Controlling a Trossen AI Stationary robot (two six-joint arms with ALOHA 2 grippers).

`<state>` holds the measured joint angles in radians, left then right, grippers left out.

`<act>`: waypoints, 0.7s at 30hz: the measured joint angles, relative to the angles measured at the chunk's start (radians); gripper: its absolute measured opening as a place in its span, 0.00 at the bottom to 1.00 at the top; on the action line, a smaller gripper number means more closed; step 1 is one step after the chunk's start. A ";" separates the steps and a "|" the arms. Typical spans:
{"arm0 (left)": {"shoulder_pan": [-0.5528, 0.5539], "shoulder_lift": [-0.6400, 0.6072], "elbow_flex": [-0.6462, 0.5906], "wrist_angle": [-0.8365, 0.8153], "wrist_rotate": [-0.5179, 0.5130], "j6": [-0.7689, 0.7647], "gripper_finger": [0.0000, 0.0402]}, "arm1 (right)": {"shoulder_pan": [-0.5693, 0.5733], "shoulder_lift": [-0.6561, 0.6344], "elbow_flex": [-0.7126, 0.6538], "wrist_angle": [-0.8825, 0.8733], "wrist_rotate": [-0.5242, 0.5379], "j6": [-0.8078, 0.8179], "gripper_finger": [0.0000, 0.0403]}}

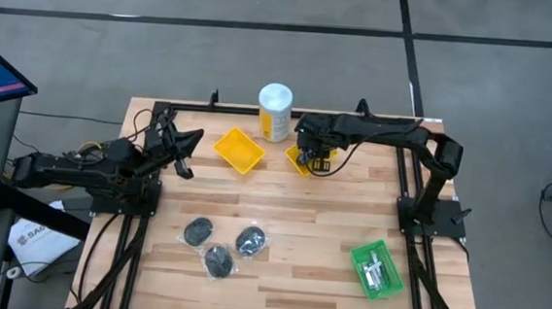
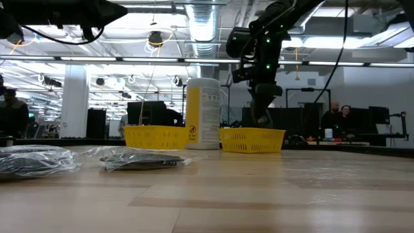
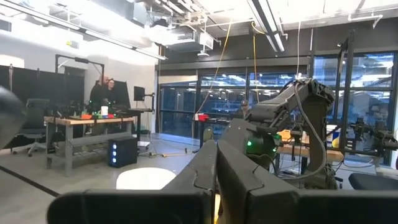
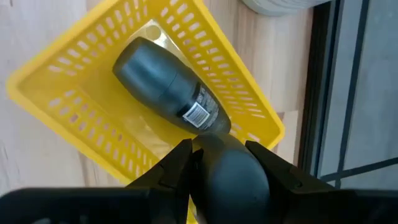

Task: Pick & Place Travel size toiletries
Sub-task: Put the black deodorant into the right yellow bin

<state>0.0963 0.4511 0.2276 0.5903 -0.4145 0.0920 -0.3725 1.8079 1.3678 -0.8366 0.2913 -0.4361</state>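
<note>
A black oblong toiletry piece with a small white label (image 4: 171, 84) lies in the square yellow mesh tray (image 4: 53, 118) at the far middle of the wooden table (image 1: 300, 224), and a second black oblong piece (image 4: 227, 171) sits clamped between the narrowly parted fingers of the right gripper (image 4: 217, 155), poised directly over that tray. We judge the step in hand to be the placing of this second piece; the next move, as we read it, calls for lowering beside the lying piece and then releasing. Three dark grey round discs in clear plastic wrap (image 1: 223, 243) lie on the near left of the table, unpicked. A second yellow tray (image 1: 238, 149) stands left of the tall white-capped yellow canister (image 1: 274, 112). The left gripper (image 1: 184, 153) waits at the left edge, fingers closed together on nothing.
</note>
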 joint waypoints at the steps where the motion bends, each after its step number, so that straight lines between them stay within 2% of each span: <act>1: 0.000 0.000 0.000 0.000 0.000 0.000 0.01 | 0.001 0.006 0.000 0.000 0.001 -0.006 0.27; 6: 0.000 0.000 0.000 0.000 0.000 -0.001 0.01 | 0.008 0.078 -0.002 -0.001 0.002 -0.020 0.27; 12: 0.000 0.000 0.000 0.002 0.000 0.000 0.01 | 0.013 0.118 0.002 0.010 0.058 -0.038 0.28; 21: 0.000 0.000 0.000 0.002 0.000 -0.001 0.01 | 0.013 0.126 0.000 0.005 0.046 -0.036 0.54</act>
<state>0.0967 0.4515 0.2276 0.5922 -0.4145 0.0914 -0.3592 1.9343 1.3674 -0.8321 0.3375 -0.4717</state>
